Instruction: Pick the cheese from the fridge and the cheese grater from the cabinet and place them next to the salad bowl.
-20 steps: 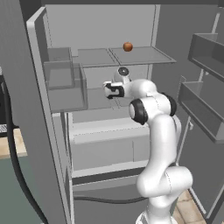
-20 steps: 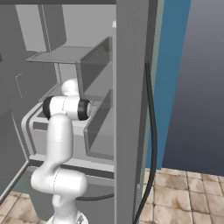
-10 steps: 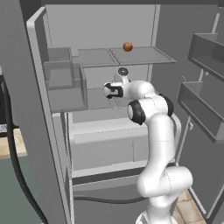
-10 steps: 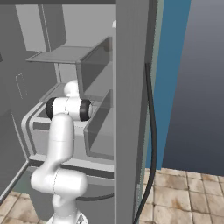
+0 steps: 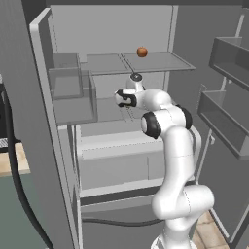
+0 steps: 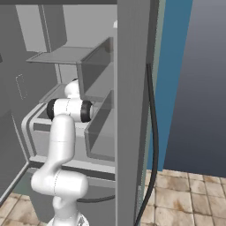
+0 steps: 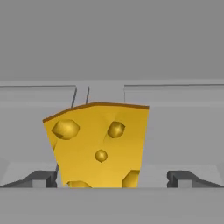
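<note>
Between the two finger tips (image 7: 48, 178), close ahead of the hand: the cheese (image 7: 98, 144), a yellow-orange wedge with holes, standing on a clear glass shelf inside the fridge (image 5: 63, 121). Gripper (image 7: 113, 179) spread wide, one tip just left of the wedge and the other set a little apart on its right, nothing clasped yet. Judged to be the first step of the task, fetching the cheese, at the point just ahead of the grasp; grater and placing beside the salad bowl not yet begun. Next, probably: a slight push forward if the tips are not far enough along the wedge, a small shift to centre it since it sits nearer the left tip, then closing on its two flat faces and drawing it straight back out.

Around the hand, in the left base view: gripper (image 5: 121, 98) reaching in at mid-shelf height, with the upper glass shelf (image 5: 160, 61) above it carrying a small round red-orange fruit (image 5: 141, 51), well apart and not to be taken. To its left, a clear bin (image 5: 73, 95); to the right, grey door bins (image 5: 226, 121) on the open door. Below, pale drawers (image 5: 114, 165).

In the way: little seen directly; upper shelf close overhead limiting any lift, so likely a level withdrawal
</note>
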Available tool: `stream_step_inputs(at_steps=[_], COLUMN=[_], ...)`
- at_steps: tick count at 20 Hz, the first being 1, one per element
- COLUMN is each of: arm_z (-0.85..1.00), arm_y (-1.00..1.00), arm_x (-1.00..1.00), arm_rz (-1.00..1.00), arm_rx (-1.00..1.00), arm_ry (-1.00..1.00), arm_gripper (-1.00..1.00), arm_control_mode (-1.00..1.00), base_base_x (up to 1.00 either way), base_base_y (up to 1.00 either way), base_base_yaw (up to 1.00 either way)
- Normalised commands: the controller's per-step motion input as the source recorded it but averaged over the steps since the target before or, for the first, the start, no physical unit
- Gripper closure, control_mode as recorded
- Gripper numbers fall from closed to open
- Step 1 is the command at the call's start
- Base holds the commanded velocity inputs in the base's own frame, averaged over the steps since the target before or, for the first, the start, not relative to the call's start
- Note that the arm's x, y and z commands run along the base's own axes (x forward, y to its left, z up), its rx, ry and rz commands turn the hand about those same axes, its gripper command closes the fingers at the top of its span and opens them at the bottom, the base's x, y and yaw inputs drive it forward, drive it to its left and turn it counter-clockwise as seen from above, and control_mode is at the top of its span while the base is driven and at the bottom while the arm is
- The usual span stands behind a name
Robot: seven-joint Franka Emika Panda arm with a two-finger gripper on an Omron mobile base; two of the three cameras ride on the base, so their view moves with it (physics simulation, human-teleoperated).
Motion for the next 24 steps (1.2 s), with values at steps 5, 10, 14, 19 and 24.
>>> stream_step_inputs(at_steps=[5,10,14,19,24], arm_z=[-0.11,-0.32,-0.26,-0.07,0.0], arm_y=[0.0,0.05,0.06,0.11,0.06], arm_x=[0.0,0.0,0.02,0.02,0.0], arm_rz=[0.0,0.01,0.01,0.0,-0.02], arm_rx=[0.01,0.04,0.02,0.0,0.0], arm_ry=[0.0,0.0,0.0,-0.05,-0.13], arm_gripper=[-1.0,1.0,1.0,1.0,1.0], arm_control_mode=[-1.0,-1.0,-1.0,-1.0,-1.0], base_base_x=[0.0,0.0,0.0,0.0,0.0], base_base_y=[0.0,0.0,0.0,0.0,0.0], base_base_yaw=[0.0,0.0,0.0,0.0,0.0])
